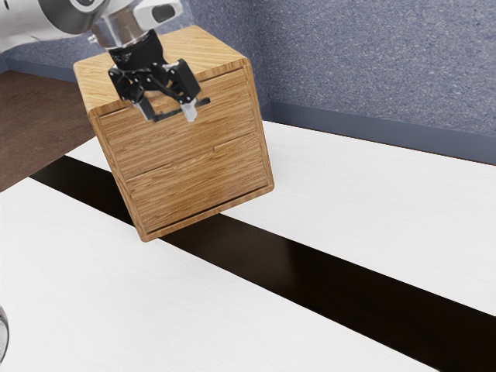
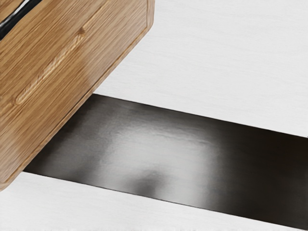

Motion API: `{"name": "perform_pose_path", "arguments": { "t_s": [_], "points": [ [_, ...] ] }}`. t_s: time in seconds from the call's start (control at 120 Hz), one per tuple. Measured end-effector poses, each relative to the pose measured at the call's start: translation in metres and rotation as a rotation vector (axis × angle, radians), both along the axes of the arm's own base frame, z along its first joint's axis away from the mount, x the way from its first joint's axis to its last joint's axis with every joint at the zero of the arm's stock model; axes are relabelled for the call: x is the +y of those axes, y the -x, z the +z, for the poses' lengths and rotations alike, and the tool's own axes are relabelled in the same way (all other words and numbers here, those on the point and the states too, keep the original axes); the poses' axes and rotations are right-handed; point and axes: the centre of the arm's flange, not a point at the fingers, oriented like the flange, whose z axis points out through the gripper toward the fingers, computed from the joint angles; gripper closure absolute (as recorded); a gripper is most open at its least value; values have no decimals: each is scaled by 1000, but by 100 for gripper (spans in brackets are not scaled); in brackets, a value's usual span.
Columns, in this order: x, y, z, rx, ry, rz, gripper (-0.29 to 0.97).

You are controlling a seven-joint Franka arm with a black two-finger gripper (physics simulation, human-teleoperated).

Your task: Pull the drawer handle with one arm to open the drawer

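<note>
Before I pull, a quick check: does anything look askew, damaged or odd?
Nothing is damaged or spilled. The cabinet stands skewed across the black stripe, at an angle to it. The claw is at the top drawer handle.

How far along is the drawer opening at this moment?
Done: the black two-finger gripper is at the upper drawer front of the light wooden two-drawer cabinet, by its handle. In hand: securing the handle; whether it is gripped isn't clear. Left: the pull, since the upper drawer does not clearly stand out from the cabinet.
</note>
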Motion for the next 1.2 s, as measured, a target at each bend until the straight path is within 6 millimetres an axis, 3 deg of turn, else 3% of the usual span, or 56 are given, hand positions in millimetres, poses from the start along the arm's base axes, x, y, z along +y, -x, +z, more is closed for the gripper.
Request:
{"name": "perform_pose_path", "arguments": {
  "t_s": [0.083,0.15,0.217,0.258,0.308,0.367,0.767,0.858,0.908,0.983,1.1,1.2],
  "points": [
    [0,6,7,-2,4,17,0],
    [-4,16,28,-40,-1,25,0],
    [-40,34,72,-132,-30,-23,0],
    [-63,45,90,-161,-44,-52,0],
    [-81,52,99,-172,-61,-68,0],
    [-84,56,101,-165,-75,-56,0],
    [-79,46,80,-101,-111,40,0],
    [-76,30,47,-46,-97,48,0],
    [-76,28,43,-49,-87,44,0],
    [-70,35,31,-45,-29,26,0],
    [-66,49,-19,47,64,-10,0],
    [-59,60,-21,44,89,-17,0]
  ]
}}
